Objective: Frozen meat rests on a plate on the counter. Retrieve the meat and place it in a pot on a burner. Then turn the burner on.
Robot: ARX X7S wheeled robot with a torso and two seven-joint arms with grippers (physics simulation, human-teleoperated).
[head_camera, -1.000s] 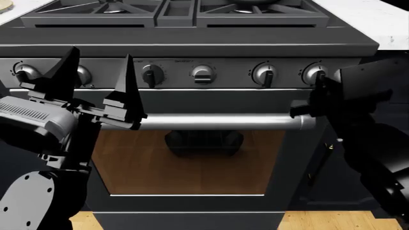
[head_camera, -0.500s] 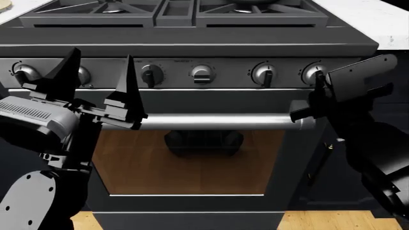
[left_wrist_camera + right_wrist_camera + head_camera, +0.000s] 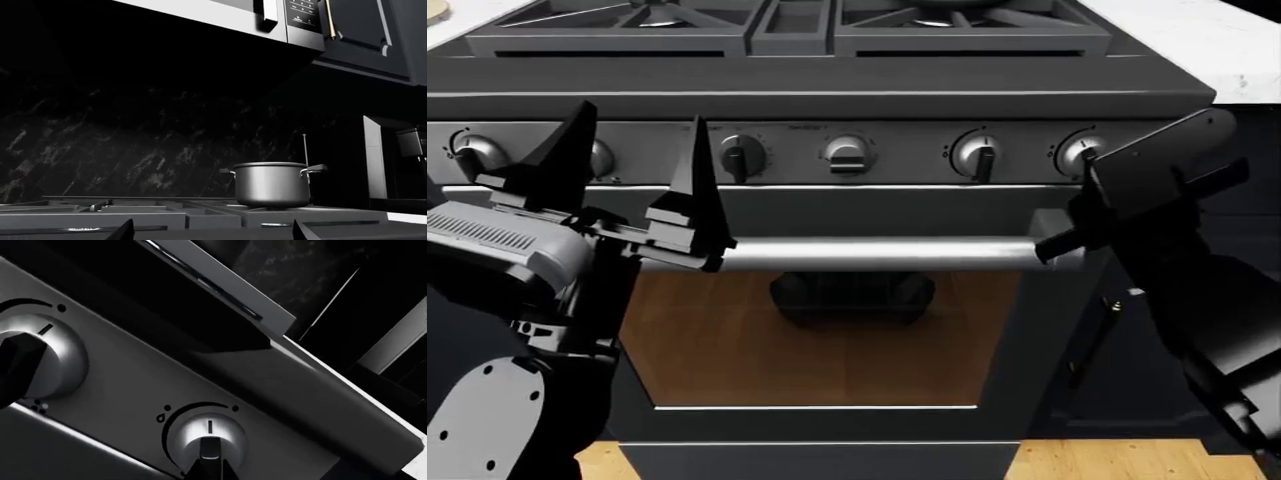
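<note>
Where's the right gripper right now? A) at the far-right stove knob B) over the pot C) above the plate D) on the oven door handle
A: in the head view the right gripper sits at the far-right knob, and its wrist camera shows knobs close up.

The pot's [image 3: 272,184] inside is hidden; the right gripper's [image 3: 1090,170] fingers are hidden behind its body.

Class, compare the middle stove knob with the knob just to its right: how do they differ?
The middle knob has a silver grip lying sideways; the knob to its right has a dark grip standing upright. Both are round, on the same steel panel.
</note>
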